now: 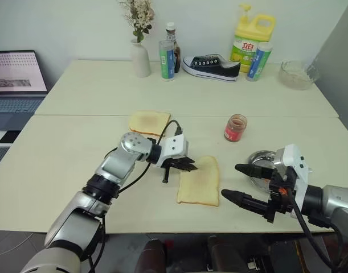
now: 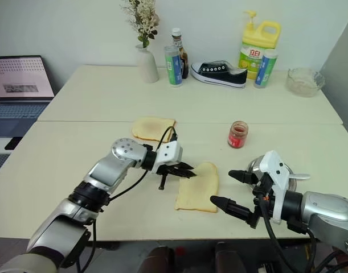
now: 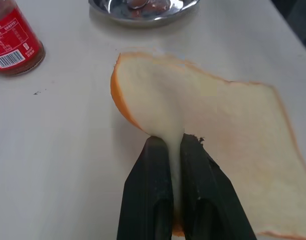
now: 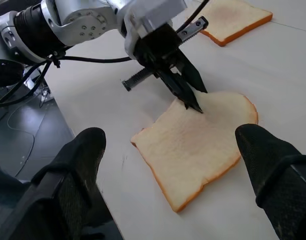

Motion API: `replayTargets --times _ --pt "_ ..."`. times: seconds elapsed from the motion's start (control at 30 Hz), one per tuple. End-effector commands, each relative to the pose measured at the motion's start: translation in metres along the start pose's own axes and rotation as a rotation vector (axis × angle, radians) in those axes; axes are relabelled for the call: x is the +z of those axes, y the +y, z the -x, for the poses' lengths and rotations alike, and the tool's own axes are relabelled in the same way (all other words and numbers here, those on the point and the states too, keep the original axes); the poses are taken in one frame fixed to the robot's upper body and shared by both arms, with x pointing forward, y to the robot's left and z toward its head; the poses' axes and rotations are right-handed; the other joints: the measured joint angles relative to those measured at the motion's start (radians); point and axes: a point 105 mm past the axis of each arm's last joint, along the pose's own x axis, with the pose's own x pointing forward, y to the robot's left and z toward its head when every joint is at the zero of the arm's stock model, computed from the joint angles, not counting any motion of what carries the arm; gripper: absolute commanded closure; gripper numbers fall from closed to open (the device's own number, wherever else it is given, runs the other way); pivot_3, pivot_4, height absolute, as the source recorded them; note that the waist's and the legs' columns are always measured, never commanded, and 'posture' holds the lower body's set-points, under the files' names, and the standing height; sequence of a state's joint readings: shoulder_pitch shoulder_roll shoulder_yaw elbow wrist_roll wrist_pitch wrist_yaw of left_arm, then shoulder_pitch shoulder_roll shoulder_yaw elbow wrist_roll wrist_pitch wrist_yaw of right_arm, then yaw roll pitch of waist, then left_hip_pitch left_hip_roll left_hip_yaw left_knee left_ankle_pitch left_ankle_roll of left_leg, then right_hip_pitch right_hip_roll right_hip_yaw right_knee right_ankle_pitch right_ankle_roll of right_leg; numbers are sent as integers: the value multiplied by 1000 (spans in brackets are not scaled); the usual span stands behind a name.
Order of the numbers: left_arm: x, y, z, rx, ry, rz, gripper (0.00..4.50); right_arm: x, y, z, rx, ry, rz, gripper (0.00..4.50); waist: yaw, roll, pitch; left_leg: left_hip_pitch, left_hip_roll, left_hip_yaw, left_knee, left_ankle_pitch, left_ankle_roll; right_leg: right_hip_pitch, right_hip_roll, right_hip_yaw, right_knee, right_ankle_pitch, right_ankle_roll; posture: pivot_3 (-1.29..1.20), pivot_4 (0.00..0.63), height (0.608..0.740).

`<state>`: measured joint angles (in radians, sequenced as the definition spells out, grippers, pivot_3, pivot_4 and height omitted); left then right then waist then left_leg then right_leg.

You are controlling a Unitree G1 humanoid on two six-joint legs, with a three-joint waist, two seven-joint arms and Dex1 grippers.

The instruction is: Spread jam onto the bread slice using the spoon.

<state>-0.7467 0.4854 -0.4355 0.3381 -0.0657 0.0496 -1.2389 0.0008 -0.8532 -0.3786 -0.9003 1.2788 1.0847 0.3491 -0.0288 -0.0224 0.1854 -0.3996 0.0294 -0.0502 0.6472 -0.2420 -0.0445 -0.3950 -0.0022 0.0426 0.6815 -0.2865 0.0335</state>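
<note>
Red jar (image 1: 235, 127) beside steel dish (image 1: 261, 159).

Pale yellow bread slice (image 1: 199, 181), golden-tan crust; red jam jar (image 1: 235, 127).

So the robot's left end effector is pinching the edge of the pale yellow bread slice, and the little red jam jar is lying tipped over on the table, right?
Not quite. The small red jam jar stands upright, as the left eye view shows. The rest holds: the left end effector is shut on the edge of the pale yellow bread slice.
</note>
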Motion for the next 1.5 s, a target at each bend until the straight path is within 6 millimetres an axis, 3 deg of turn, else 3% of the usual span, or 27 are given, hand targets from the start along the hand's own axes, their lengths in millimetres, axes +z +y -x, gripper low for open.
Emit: replayTargets --times 0.03,0.1,0.23,0.43,0.7,0.9,0.93,1.07,1.27,1.4,1.5 --pt "0 27 2 117 45 -142 4479 6 1 1 -22 -24 35 0 0 0 0 0 0 0 0 0 0 0 0 0 -1 2 -3 0 150 740" --pt "-1 36 3 155 46 -153 4479 5 -1 2 -33 -24 35 0 1 0 0 -1 0 0 -1 0 0 0 0 -1 -1 2 -3 0 150 740" --pt "-16 30 7 124 95 -171 4479 5 -3 2 -48 -25 33 0 -1 0 0 -1 0 0 -1 0 0 0 0 0 -2 2 -3 0 150 740" --pt "-15 33 5 140 68 -152 4479 3 -8 2 -59 -19 35 0 -1 0 0 -1 0 0 -1 0 0 0 0 -1 -1 2 -3 0 150 740" --pt "-14 42 5 193 27 -122 2065 1 -11 2 -69 -17 34 0 0 0 0 -1 0 0 -1 0 0 0 0 -1 -1 2 -3 0 150 740" --pt "-11 57 37 269 79 -183 173 -3 -22 19 -164 -7 12 0 -1 0 0 -1 0 -1 -1 0 0 0 0 -1 -1 2 -3 0 150 740" --pt "-7 61 44 299 69 -190 42 -4 -26 26 -201 -6 0 0 -1 0 0 0 0 0 -1 0 0 0 0 -1 -1 2 -3 0 150 740" --pt "15 56 52 340 -45 -191 42 -15 -30 49 -304 0 -60 0 3 0 0 -1 0 -1 -1 0 0 0 0 -1 -1 2 -3 0 150 740" --pt "58 3 38 214 -353 22 42 -37 -53 95 -568 -143 -297 0 4 0 0 1 0 -1 -1 0 0 3 -2 -1 -1 2 -3 0 150 740" --pt "64 -21 21 165 -379 71 42 -60 -66 117 -696 -163 -415 0 3 1 -1 3 1 -2 -1 0 0 5 -1 0 -1 -1 1 0 150 740" --pt "65 -28 11 153 -372 70 42 -71 -70 124 -724 -173 -472 0 3 3 -2 6 0 -1 -1 0 0 9 -1 0 -1 -1 0 0 150 740"
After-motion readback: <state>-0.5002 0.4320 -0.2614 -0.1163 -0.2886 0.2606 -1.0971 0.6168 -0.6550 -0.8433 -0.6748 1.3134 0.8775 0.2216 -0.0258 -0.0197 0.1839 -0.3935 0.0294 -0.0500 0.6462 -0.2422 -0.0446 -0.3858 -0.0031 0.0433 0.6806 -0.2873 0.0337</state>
